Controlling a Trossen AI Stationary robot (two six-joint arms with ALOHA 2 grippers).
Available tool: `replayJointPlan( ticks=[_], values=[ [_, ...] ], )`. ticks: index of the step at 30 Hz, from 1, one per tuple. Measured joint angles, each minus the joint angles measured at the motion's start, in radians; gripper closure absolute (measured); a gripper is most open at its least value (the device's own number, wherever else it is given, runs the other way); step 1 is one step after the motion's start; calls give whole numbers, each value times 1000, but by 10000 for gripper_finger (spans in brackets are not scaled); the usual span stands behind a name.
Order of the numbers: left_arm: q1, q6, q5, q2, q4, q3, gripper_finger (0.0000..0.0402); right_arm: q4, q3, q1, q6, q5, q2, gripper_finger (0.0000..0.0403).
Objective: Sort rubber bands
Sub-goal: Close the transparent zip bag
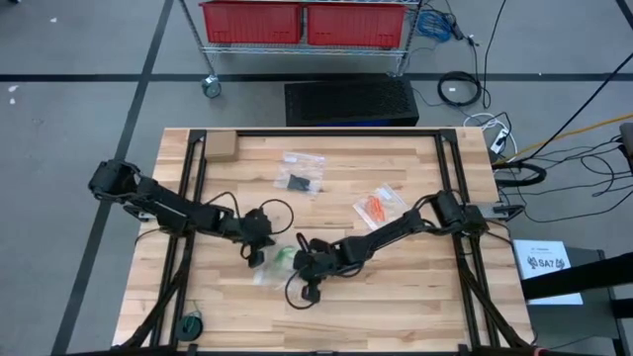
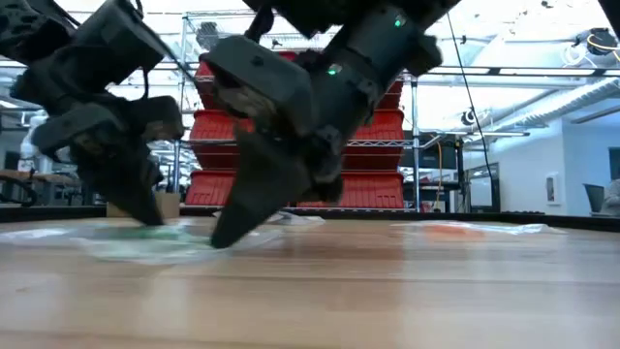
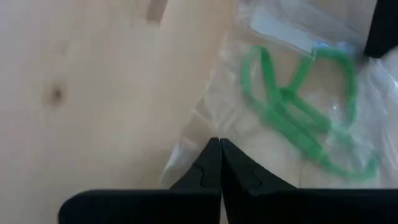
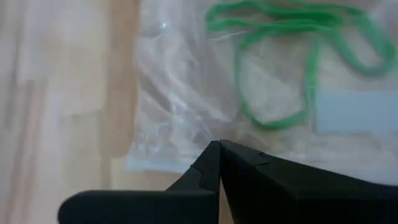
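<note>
Green rubber bands (image 3: 292,118) (image 4: 298,37) lie inside a clear zip bag (image 1: 280,259) that lies flat on the wooden table, near its middle. My left gripper (image 1: 255,247) is shut, and its tip (image 3: 219,146) stands at the bag's left edge. My right gripper (image 1: 302,265) is shut too, and its tip (image 4: 219,146) is on the bag's right side. In the low view both grippers slant down to the plastic, the left (image 2: 150,215) and the right (image 2: 223,237). My left gripper sets its shut fingertips (image 3: 214,155) on the clear bag's edge (image 3: 186,146), slanting down from the table's left. The bag lies flat on the table. My right gripper sets its shut fingertips (image 4: 214,155) on the bag's crumpled plastic near its edge (image 4: 180,134), slanting down from the right. The green bands lie beyond the tips, untouched.
A clear bag with black bands (image 1: 300,181) and one with orange-red bands (image 1: 376,206) lie farther back. A small cardboard box (image 1: 220,146) sits at the far left, a small round thing (image 1: 190,323) near the front left. Black frame rails (image 1: 194,188) run along both sides.
</note>
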Motion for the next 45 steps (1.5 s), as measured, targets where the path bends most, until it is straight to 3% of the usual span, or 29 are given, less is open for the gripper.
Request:
replayJointPlan(
  ticks=[7,13,17,22,26,30,36,45],
  values=[
    [-117,-141,1,0,16,-4,402,-208,0,-43,-51,112,-64,403],
    [-239,-217,-9,2,228,-6,402,-376,0,-96,-90,232,-150,403],
    [-283,-210,-88,0,321,5,402,-394,0,-109,-61,273,-224,403],
    [-232,-216,-264,0,226,10,402,-269,1,-61,15,247,-240,403],
    [-121,-279,-279,0,97,10,402,-155,0,-33,63,247,-181,403],
    [-3,-322,-182,1,33,3,397,-56,0,-34,55,251,-129,403],
    [120,-274,103,13,172,-13,346,-11,0,-43,29,244,-84,403],
    [218,-263,197,92,224,-14,261,-15,0,-43,4,244,-70,403]
  ],
)
